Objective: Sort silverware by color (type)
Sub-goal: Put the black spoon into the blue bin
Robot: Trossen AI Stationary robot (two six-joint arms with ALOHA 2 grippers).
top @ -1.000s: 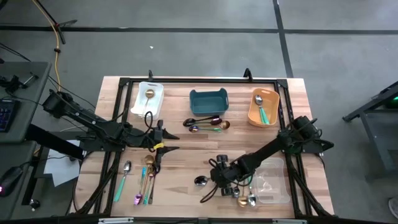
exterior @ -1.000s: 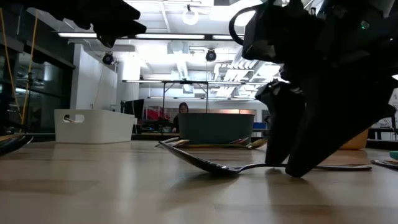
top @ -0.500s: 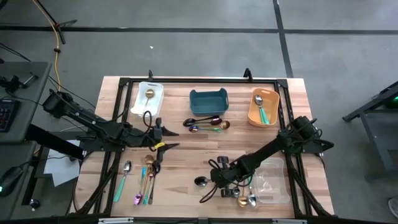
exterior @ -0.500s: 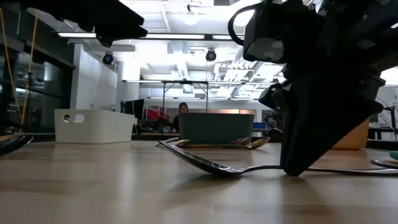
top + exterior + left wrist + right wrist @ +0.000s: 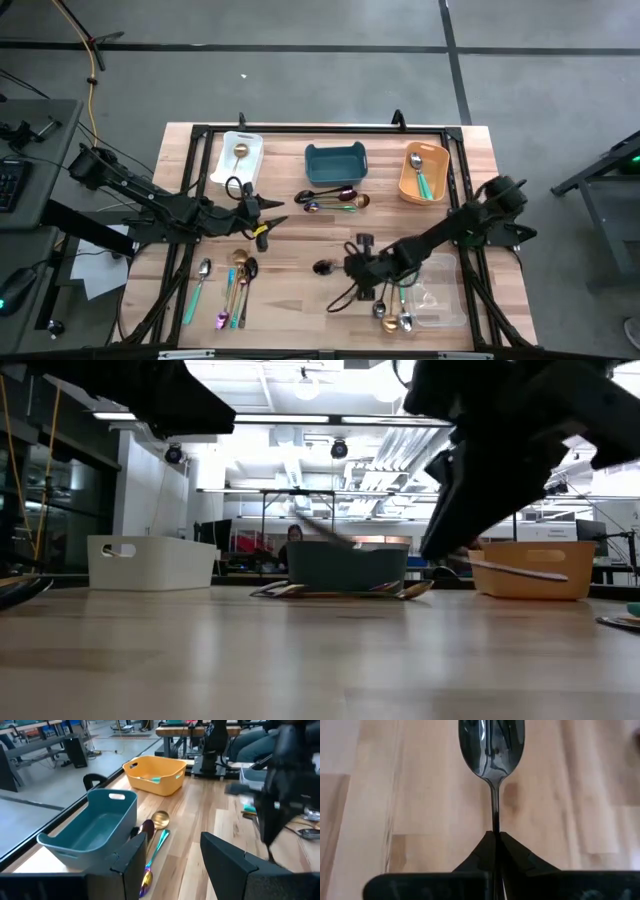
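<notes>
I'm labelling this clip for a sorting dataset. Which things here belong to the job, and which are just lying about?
Part of the job:
- black spoon, gripped by the shut right claw
- spoons in front of the teal bin
- utensils near the left arm
- white bin, orange bin, clear bin

Lying about:
- cables on the floor
- computer mouse

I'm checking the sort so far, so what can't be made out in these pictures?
- White bin contents: low view, wall hides them.
- Teal bin floor: high view too small; left wrist view, near wall hides part.
- Pile by the clear bin: high view, too small to count.
- Black spoon bowl tip: right wrist view, cut off by the edge.
</notes>
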